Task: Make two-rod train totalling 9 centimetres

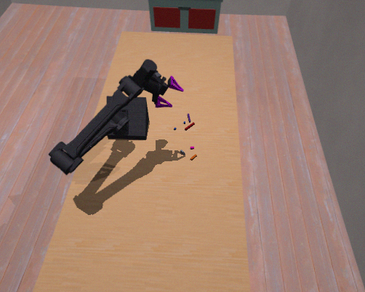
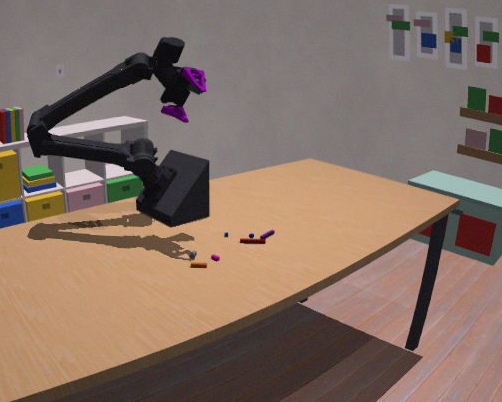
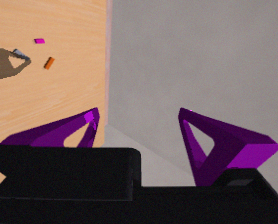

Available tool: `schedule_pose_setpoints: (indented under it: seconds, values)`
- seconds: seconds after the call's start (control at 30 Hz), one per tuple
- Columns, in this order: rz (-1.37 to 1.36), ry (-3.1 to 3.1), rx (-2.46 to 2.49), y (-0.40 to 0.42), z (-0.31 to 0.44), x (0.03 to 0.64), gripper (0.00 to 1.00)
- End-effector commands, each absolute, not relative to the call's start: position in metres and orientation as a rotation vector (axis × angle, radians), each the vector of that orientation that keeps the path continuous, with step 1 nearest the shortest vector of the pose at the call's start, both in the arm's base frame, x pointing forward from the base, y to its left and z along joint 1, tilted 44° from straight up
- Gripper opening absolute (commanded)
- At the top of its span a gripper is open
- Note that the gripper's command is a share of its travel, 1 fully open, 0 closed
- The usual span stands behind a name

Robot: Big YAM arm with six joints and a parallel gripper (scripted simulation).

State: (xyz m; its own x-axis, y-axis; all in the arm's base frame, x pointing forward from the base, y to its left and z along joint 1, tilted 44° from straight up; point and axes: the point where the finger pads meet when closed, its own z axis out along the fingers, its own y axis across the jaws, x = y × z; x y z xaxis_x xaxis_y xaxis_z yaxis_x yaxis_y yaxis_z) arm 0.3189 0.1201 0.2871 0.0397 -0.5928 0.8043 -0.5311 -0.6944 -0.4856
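Top view: on the desk (image 1: 151,241) (image 2: 108,312) (image 3: 50,100), right of the arm's mount (image 1: 147,118) (image 2: 195,187), two groups are seen. Behind, the longest rod (image 1: 190,126) (image 2: 252,241) is placed before the second-longest rod (image 1: 189,118) (image 2: 267,234), with two shortest rods (image 1: 184,123) (image 2: 251,235) to their left. In front, the second-shortest rod (image 1: 192,147) (image 2: 215,258) (image 3: 39,41) is set behind the third-longest rod (image 1: 193,157) (image 2: 198,265) (image 3: 49,63), right of the third-shortest rod (image 1: 182,152) (image 2: 193,255) (image 3: 20,53).

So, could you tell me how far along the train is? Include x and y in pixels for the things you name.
Nothing looks done: the red rod (image 1: 190,126) (image 2: 253,241) and magenta rod (image 1: 192,147) (image 2: 215,258) (image 3: 39,41), which add up to nine, lie apart. The open gripper (image 1: 177,98) (image 2: 197,107) (image 3: 138,112) holds nothing. Joining them, letting go and withdrawing remain.
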Motion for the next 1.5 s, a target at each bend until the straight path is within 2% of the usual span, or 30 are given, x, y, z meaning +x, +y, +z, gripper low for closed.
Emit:
schedule_pose_setpoints:
  seconds: [0.0,0.53,0.73,0.97,1.1,1.13,1.23,1.37,1.4,1.47]
  values:
    - [-1.768,1.205,-2.22,0.122,0.289,0.32,1.0]
    - [-1.768,1.205,-2.22,0.122,0.289,0.32,1.0]
    - [-1.748,1.237,-2.23,0.128,0.299,0.336,1.0]
    - [-1.616,1.273,-2.599,0.128,0.212,0.379,1.0]
    - [-1.606,1.258,-2.669,0.117,0.188,0.365,1.0]
    - [-1.574,1.286,-2.673,0.125,0.192,0.386,1.0]
    - [-1.404,1.338,-2.908,0.11,0.127,0.399,1.0]
    - [-1.307,1.346,-3.05,0.092,0.087,0.383,1.0]
    - [-1.258,1.381,-3.058,0.096,0.082,0.402,1.0]
    - [-1.098,1.431,-3.185,0.081,0.04,0.399,1.0]
